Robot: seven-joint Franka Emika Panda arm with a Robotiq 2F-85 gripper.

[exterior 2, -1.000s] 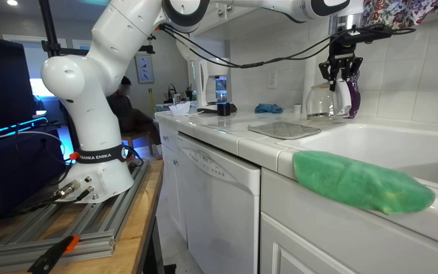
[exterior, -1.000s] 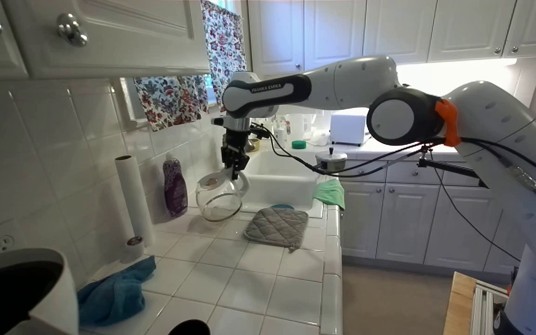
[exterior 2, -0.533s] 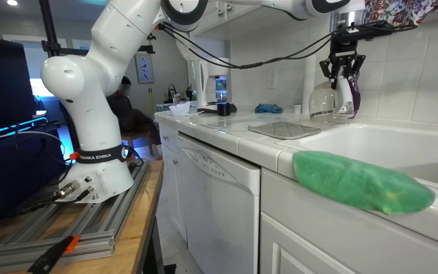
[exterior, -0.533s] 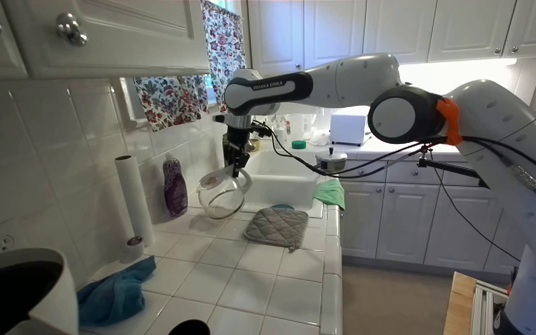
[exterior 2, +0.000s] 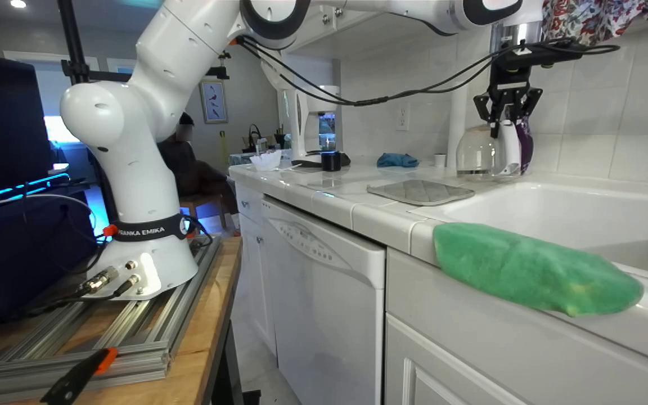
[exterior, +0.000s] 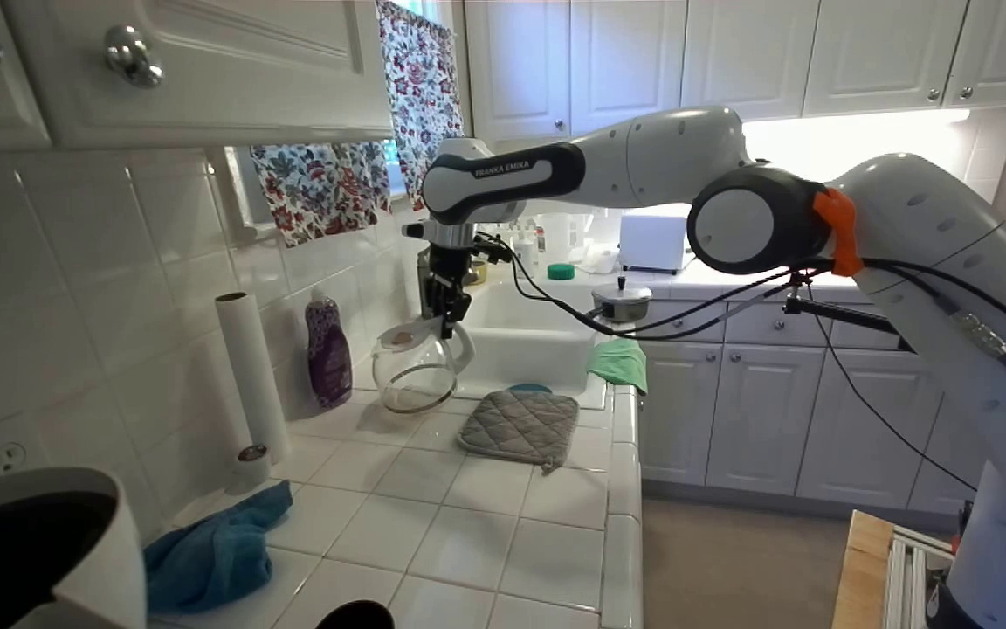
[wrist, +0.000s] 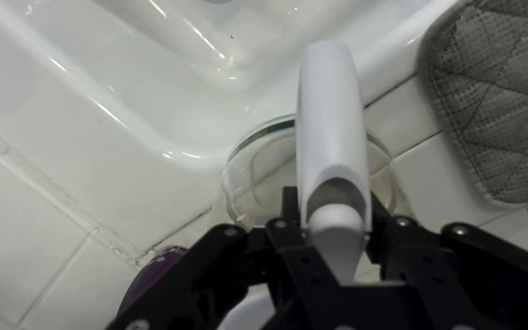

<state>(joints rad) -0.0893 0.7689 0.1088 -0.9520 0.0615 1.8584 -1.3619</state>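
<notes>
A glass carafe [exterior: 411, 376] with a white handle hangs from my gripper [exterior: 444, 329] at the corner of the counter by the sink. It also shows in an exterior view [exterior 2: 475, 152]. In the wrist view the black fingers lie close on both sides of the white handle [wrist: 330, 105], with the clear glass body [wrist: 264, 178] below it. The gripper [exterior 2: 504, 121] is shut on the handle, pointing down. The carafe's base is at or just above the counter; I cannot tell whether it touches. A purple bottle [exterior: 328, 354] stands close beside the carafe against the wall.
The white sink [exterior: 529, 354] adjoins the carafe. A grey quilted pot holder [exterior: 520, 426] lies on the tiled counter [exterior: 459, 542]. A white paper roll [exterior: 254, 376] leans on the wall near a blue cloth [exterior: 215, 550]. A green cloth [exterior 2: 532, 270] hangs over the sink's front edge.
The gripper with the carafe has risen slightly and shifted a little toward the sink, then come back down a little. The other objects have not moved.
</notes>
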